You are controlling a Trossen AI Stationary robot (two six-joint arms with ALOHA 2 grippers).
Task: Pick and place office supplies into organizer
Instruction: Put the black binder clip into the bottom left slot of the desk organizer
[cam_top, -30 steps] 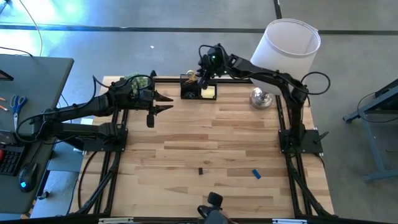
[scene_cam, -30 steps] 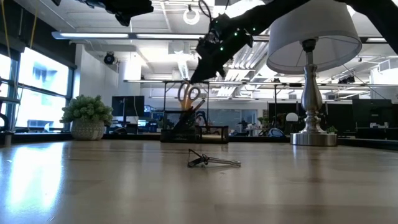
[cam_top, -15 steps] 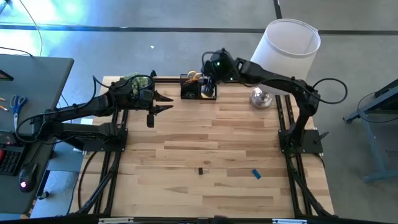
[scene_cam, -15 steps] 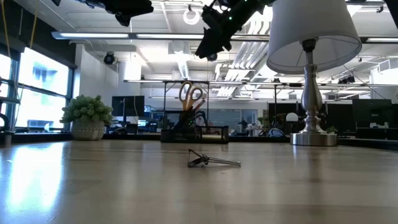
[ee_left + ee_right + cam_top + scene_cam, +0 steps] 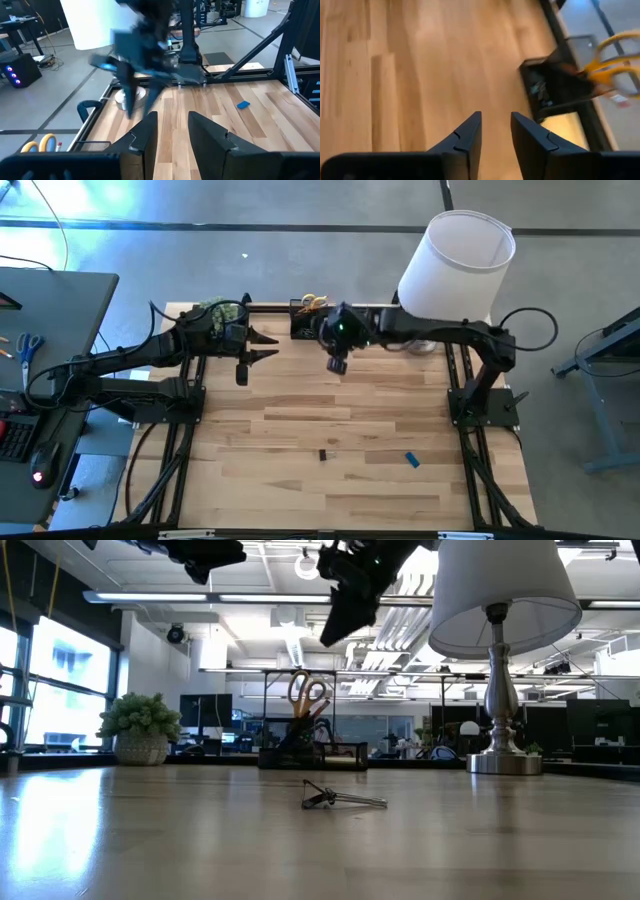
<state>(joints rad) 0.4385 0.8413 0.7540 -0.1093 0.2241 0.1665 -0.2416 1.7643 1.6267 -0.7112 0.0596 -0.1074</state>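
Hovering: right gripper (image 5: 337,366) beside organizer (image 5: 308,321), fingers (image 5: 465,137) slightly apart, empty; scissors (image 5: 612,62) in organizer cup.

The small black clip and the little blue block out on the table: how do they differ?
The black clip is dark and looks like a folded wire clip in the low view, while the blue block is bright blue, solid and lies askew. The clip lies nearer the table's middle, the block nearer the right arm's side. Both lie loose, outside the organizer.

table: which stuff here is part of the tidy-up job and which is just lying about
Job:
organizer
yellow-handled scissors, in the organizer
black clip, loose on the table
small blue block, loose on the table

Just there:
lamp
green plant
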